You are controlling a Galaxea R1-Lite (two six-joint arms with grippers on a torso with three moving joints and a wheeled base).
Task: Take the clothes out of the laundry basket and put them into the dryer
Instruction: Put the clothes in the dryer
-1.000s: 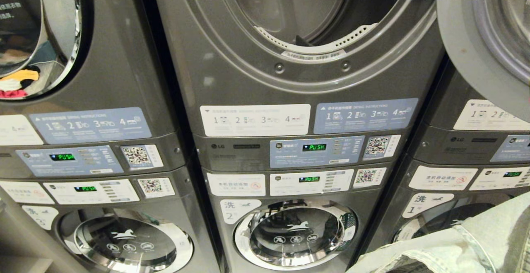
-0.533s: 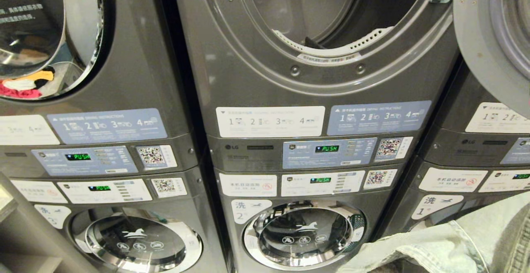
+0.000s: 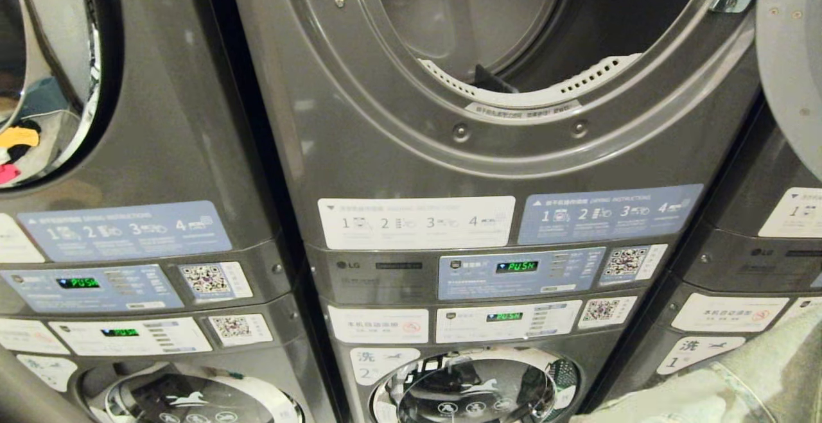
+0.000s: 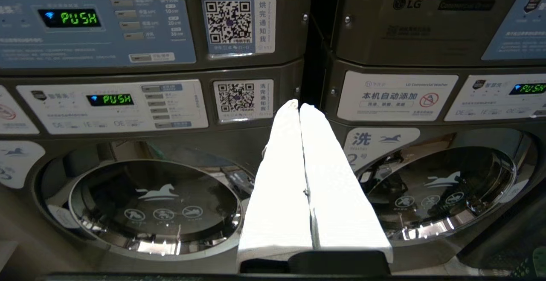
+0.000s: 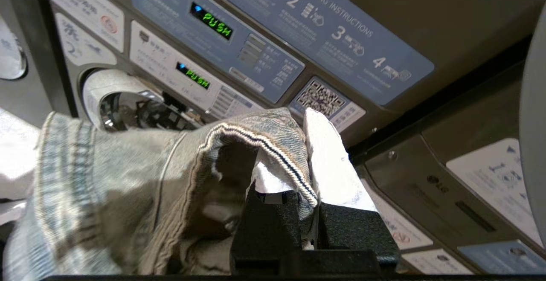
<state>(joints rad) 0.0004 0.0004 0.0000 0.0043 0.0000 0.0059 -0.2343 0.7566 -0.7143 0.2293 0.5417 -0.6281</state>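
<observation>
Right gripper, its white fingers pinched on a folded edge of the denim garment, is seen below and to the right of the open dryer drum. Denim is judged soft, fairly heavy and prone to trail; hem or waistband is advised. Left gripper is pressed together, empty.

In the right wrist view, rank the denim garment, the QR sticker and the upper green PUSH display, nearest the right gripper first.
1. Denim garment, clamped in the right gripper.
2. QR sticker, just beyond the fingertips.
3. Upper PUSH display, farther along the blue panel.
</observation>
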